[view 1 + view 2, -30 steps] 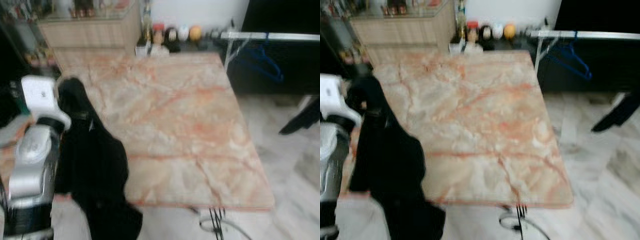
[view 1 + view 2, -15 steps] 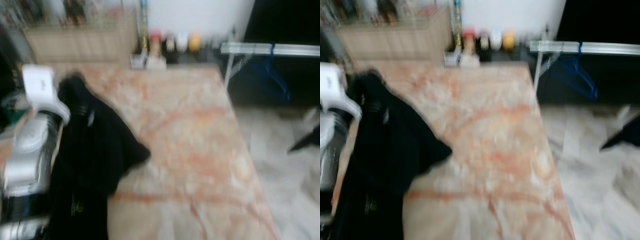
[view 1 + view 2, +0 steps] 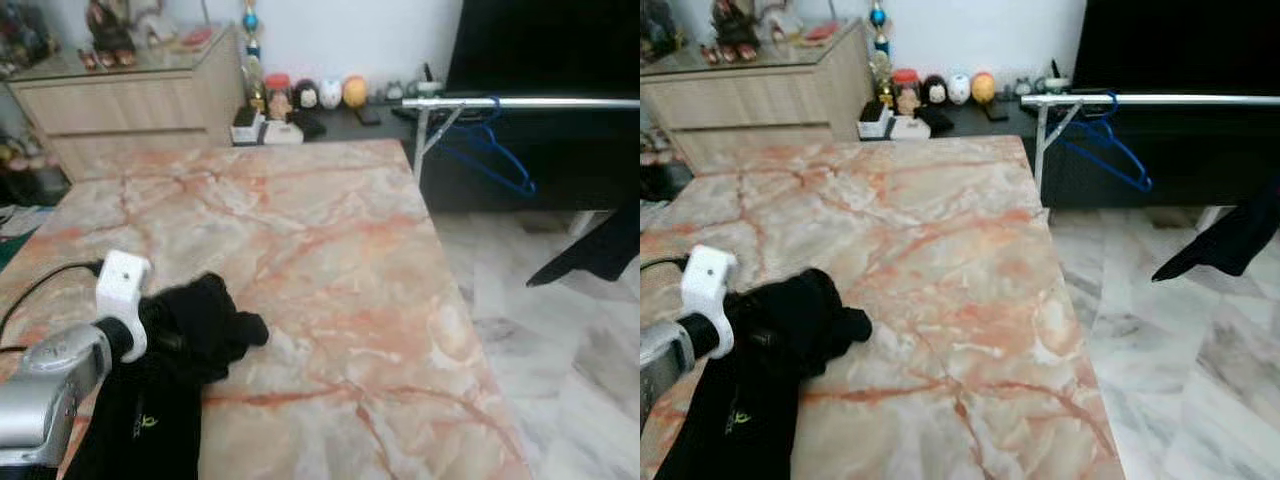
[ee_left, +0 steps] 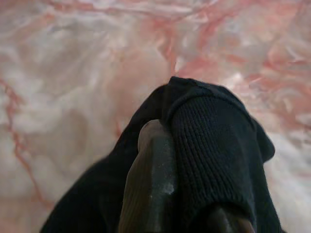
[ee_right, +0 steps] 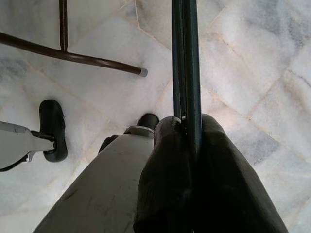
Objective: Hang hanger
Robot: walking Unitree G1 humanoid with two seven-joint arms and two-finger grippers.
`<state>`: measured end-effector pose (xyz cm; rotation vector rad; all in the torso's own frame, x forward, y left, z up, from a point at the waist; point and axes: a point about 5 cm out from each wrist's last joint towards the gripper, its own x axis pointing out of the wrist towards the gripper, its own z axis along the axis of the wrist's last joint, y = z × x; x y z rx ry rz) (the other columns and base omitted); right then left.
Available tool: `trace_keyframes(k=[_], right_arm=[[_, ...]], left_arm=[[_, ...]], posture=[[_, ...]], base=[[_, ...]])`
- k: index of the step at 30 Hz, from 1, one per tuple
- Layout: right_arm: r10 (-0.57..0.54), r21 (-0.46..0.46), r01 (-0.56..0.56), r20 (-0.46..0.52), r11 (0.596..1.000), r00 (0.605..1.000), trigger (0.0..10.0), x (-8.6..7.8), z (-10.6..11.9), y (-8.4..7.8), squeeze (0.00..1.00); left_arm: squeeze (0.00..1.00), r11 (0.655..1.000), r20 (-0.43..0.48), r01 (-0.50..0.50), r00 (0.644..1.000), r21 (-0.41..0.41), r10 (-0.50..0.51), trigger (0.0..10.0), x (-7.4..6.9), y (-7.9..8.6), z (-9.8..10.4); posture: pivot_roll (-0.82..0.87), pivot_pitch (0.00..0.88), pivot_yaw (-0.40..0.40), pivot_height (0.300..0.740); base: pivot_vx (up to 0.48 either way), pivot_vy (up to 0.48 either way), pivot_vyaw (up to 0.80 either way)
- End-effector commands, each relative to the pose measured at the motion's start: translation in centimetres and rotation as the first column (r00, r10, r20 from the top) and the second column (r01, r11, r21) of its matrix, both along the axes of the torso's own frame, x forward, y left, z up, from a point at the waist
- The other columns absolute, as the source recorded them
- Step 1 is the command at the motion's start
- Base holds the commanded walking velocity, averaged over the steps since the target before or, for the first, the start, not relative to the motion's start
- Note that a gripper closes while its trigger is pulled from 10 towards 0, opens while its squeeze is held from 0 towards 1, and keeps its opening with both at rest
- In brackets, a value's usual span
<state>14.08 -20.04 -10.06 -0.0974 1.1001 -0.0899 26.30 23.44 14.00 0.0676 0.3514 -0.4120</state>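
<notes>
The left gripper (image 4: 194,160) is pressed into a black garment (image 3: 165,390); the left wrist view shows one dark finger (image 4: 150,189) against a knitted fold of the cloth, so I judge it clamped on the garment. The bundle is held up above the marble table (image 3: 330,250) near its front left corner, part of it trailing toward the front edge beside the silver left arm (image 3: 45,385).

The right gripper (image 5: 187,160), in its wrist view, points down at the pale floor (image 5: 233,63), its fingers together on a thin dark green rod (image 5: 186,58) that runs straight along them. I take this rod for part of a hanger, though its hook and shoulders are cut off, so which part is held cannot be told.

The move turns on the rail (image 3: 530,102): a silver bar lying crosswise, past the table's far right corner and well apart from both grippers. Its long axis runs left to right. It lies off to the robot's right, which probably makes the right arm the nearer one. A blue hanger (image 3: 485,150) already hangs on it close to the near post (image 3: 420,150).

A dark cloth (image 3: 590,250) hangs low at the right, its top cut off. Whether the black garment is on any hanger is hidden by its folds.
</notes>
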Motion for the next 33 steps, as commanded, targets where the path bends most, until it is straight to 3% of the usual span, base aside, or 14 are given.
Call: trace_keyframes(k=[1, 4, 5, 6, 7, 8, 16, 25, 33], right_arm=[[0.005, 0.002, -0.005, 0.003, 1.000, 1.000, 10.0, 0.2, 0.0, 0.1, 0.00], [0.004, 0.000, -0.004, 0.002, 1.000, 1.000, 10.0, 0.2, 0.0, 0.1, 0.00], [0.003, -0.001, -0.003, 0.002, 1.000, 1.000, 10.0, 0.2, 0.0, 0.0, 0.00], [0.003, -0.001, -0.003, 0.002, 1.000, 1.000, 10.0, 0.2, 0.0, 0.1, 0.00], [0.003, -0.001, -0.003, 0.002, 1.000, 1.000, 10.0, 0.2, 0.0, 0.1, 0.00], [0.005, 0.000, -0.005, 0.002, 1.000, 1.000, 10.0, 0.2, 0.0, 0.1, 0.00], [0.007, 0.001, -0.007, 0.003, 1.000, 1.000, 10.0, 0.2, 0.1, 0.1, 0.00], [0.007, 0.001, -0.007, 0.003, 1.000, 1.000, 10.0, 0.2, 0.1, 0.1, 0.00], [0.009, -0.001, -0.009, 0.002, 1.000, 1.000, 10.0, 0.2, 0.1, 0.0, 0.00]], left_arm=[[0.00, 1.000, -0.014, 0.014, 1.000, -0.005, -0.014, 10.0, -0.3, -0.1, 0.0], [0.00, 0.998, -0.018, 0.058, 0.998, -0.017, -0.058, 10.0, -0.8, -0.4, 0.2], [0.02, 0.993, -0.027, 0.120, 0.992, -0.023, -0.120, 10.0, -1.4, -0.8, 0.4], [0.11, 0.989, -0.033, 0.149, 0.988, -0.025, -0.149, 10.0, -1.7, -0.9, 0.5], [0.11, 0.986, -0.036, 0.165, 0.986, -0.026, -0.165, 10.0, -1.9, -1.0, 0.6], [1.00, 0.981, -0.040, 0.192, 0.980, -0.027, -0.193, 10.0, -2.2, -1.1, 0.7], [1.00, 0.973, -0.052, 0.227, 0.972, -0.032, -0.228, 10.0, -2.9, -0.7, 1.0], [1.00, 0.971, -0.046, 0.229, 0.971, -0.073, -0.233, 10.0, -3.5, -1.8, 0.0], [1.00, 0.972, -0.004, 0.212, 0.977, -0.096, -0.213, 10.0, -3.1, -2.2, 0.4]], posture=[[0.09, 0.000, 0.047, 0.740], [0.09, 0.000, 0.046, 0.740], [0.09, 0.000, 0.046, 0.740], [0.09, 0.000, 0.046, 0.740], [0.09, 0.000, 0.046, 0.740], [0.09, 0.000, 0.047, 0.740], [0.09, 0.000, 0.048, 0.740], [0.09, 0.000, 0.047, 0.740], [0.10, 0.000, 0.046, 0.740]], base=[[0.000, 0.000, 0.00], [0.000, 0.000, 0.00], [0.000, 0.000, 0.00], [0.000, 0.000, 0.00], [0.000, 0.000, 0.00], [0.000, 0.000, 0.00], [0.000, 0.000, 0.00], [0.000, 0.000, 0.00], [0.000, 0.000, 0.00]])
